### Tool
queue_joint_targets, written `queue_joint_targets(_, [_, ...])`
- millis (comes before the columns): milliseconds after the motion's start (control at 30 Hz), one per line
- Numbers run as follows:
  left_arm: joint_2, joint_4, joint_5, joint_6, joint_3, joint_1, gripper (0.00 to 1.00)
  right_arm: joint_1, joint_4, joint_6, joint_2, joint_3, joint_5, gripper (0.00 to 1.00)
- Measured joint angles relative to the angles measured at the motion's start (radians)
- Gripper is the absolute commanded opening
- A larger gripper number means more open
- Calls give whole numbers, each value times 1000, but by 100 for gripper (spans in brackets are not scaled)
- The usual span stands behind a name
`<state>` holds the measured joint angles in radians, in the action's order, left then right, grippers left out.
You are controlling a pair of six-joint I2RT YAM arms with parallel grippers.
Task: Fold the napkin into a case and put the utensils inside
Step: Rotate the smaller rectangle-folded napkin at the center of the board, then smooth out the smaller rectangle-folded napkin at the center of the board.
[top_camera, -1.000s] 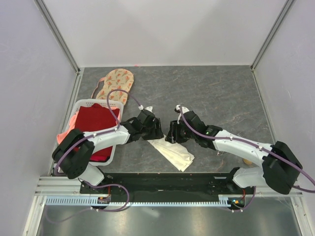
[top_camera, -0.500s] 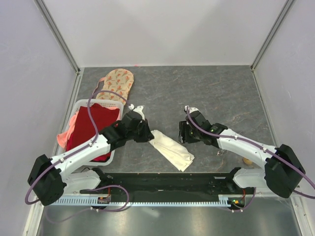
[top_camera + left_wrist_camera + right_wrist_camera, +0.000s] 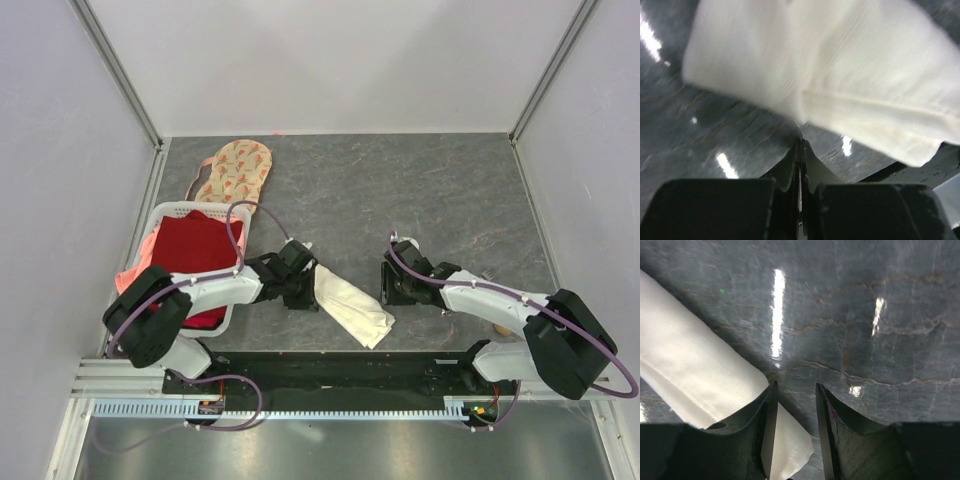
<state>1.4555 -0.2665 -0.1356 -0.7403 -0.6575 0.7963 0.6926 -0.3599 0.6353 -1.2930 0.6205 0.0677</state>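
The napkin [image 3: 352, 306] lies on the grey table as a narrow cream-white folded strip, the case, running diagonally between the two arms. My left gripper [image 3: 308, 290] sits just left of its upper end. In the left wrist view its jaws are pressed together with nothing between them, and the napkin [image 3: 840, 75] lies just ahead of the gripper [image 3: 800, 142]. My right gripper [image 3: 386, 287] is to the napkin's right, open. In the right wrist view a corner of the napkin [image 3: 690, 365] reaches under the left finger [image 3: 767, 405] of the empty gripper [image 3: 794, 390]. A small gold-coloured piece [image 3: 498, 326] shows beside the right forearm; silver parts of the utensils show there too.
A white basket [image 3: 200, 208] with a red cloth [image 3: 195, 255] stands at the left, close to the left arm, with peach fabric [image 3: 135, 272] hanging over its side. Behind it lies a peach floral cloth [image 3: 232, 172]. Walls enclose the table on three sides.
Both grippers were together over the napkin's upper end; they have drawn apart, left arm to the left and right arm to the right. The left gripper has shut. The napkin lies free.
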Motion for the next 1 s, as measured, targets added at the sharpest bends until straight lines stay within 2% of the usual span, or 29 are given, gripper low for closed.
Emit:
queue_joint_targets(200, [183, 43, 0, 9, -172, -14, 2, 14, 109, 89, 21, -84, -19, 40])
queue_joint_targets(333, [284, 29, 26, 45, -299, -39, 2, 64, 161, 127, 5, -89, -21, 43])
queue_joint_targets(467, [294, 13, 76, 79, -351, -56, 2, 84, 66, 107, -5, -40, 23, 51])
queue_joint_targets(533, [262, 10, 82, 86, -332, -57, 4, 84, -31, 73, -4, 11, 70, 55])
queue_joint_targets(600, [205, 6, 79, 87, -282, -57, 9, 92, -129, 31, 1, 78, 113, 59])
queue_joint_targets(733, [28, 24, -7, 63, -95, -55, 15, 169, -241, -14, 33, 202, 134, 64])
queue_joint_targets(833, [-64, 46, -81, 15, 9, -42, 23, 232, -256, -21, 31, 271, 110, 64])
queue_joint_targets(1000, [-129, 108, -164, -67, 76, -17, 23, 280, -241, -19, -45, 312, 83, 63])
